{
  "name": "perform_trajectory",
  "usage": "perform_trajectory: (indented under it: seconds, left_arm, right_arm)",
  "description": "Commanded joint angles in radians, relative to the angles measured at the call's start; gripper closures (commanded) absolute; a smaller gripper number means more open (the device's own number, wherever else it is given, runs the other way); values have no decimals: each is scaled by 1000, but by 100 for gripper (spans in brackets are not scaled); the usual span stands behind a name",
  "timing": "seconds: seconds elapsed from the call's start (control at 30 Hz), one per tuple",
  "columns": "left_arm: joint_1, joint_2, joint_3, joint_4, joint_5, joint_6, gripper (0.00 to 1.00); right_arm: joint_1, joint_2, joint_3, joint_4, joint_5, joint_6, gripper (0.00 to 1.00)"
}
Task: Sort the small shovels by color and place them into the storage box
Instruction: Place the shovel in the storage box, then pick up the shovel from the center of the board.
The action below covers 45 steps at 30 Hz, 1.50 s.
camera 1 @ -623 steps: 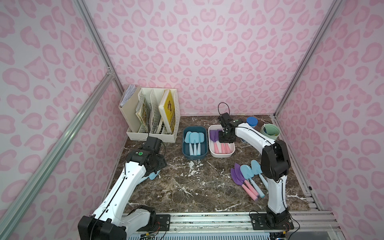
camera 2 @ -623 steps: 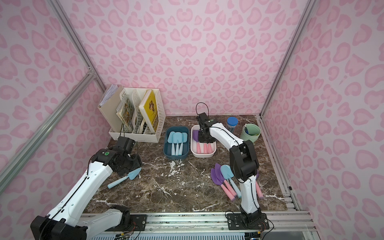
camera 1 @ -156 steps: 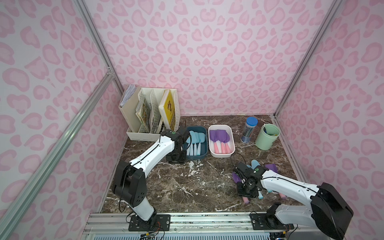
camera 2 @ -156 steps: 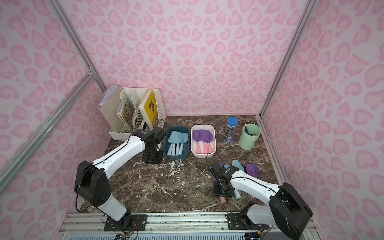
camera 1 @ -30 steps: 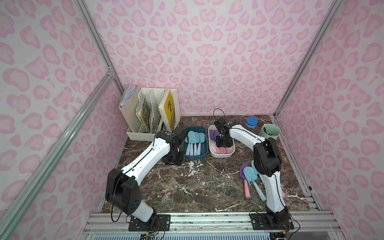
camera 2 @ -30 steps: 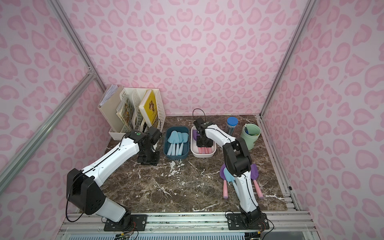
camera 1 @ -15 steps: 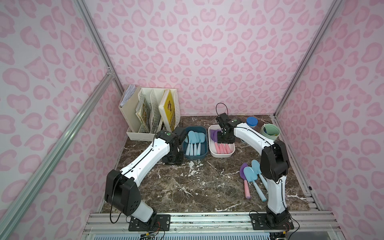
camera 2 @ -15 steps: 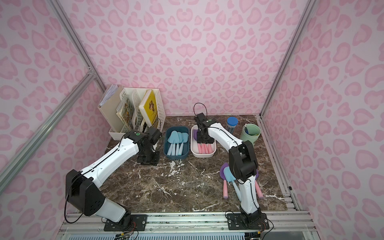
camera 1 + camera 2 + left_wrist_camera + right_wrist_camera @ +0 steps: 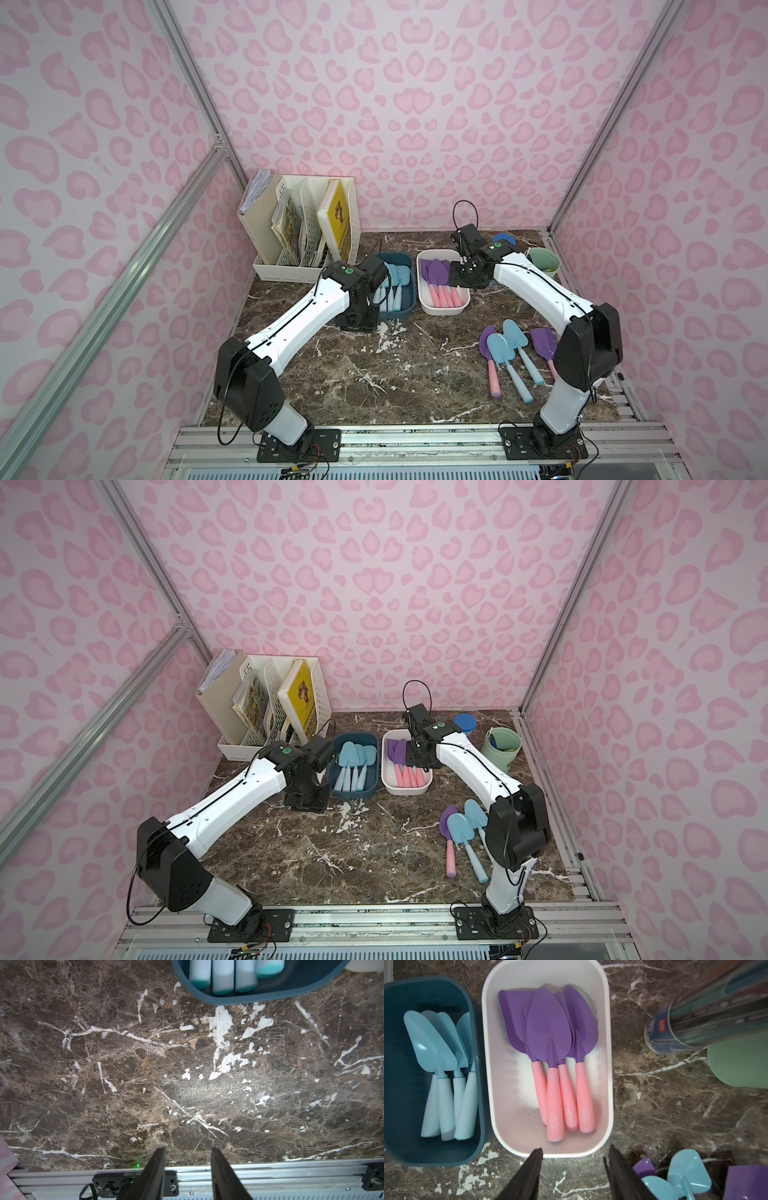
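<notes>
White-shelled left arm (image 9: 299,316) and right arm (image 9: 536,286), black joints (image 9: 245,386), black cables (image 9: 465,201), green dot (image 9: 345,271) near each wrist; screwed black base plates (image 9: 299,446) at lower frame; left gripper (image 9: 187,1150) dark, tapered

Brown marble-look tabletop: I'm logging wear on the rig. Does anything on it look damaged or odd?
Yes. The brown marble-look tabletop has ragged white patches just off the near end of the dark blue plastic bin, as if its printed surface has flaked away.
</notes>
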Motion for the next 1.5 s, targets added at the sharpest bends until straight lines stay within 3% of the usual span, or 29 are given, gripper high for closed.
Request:
perform_trajectory:
  seconds: [0.0,0.3,0.5,0.77,1.47]
  left_arm:
    - [-36,11,15,-7,-11,-46,59]
    - [-269,105,91,39,-32,-197,58]
    - [-454,239,195,85,-38,-311,58]
    - [-602,444,378,114,2,-366,57]
    - [-715,709,656,220,99,-447,54]
  right_arm:
    - [-19,-64,-65,6,1,16,44]
    - [-112,-241,-257,10,-11,16,43]
    - [-202,-352,-319,-10,-21,-16,43]
    - [-307,-456,-397,-16,-40,-60,42]
    - [-421,-567,-454,-5,-52,-118,42]
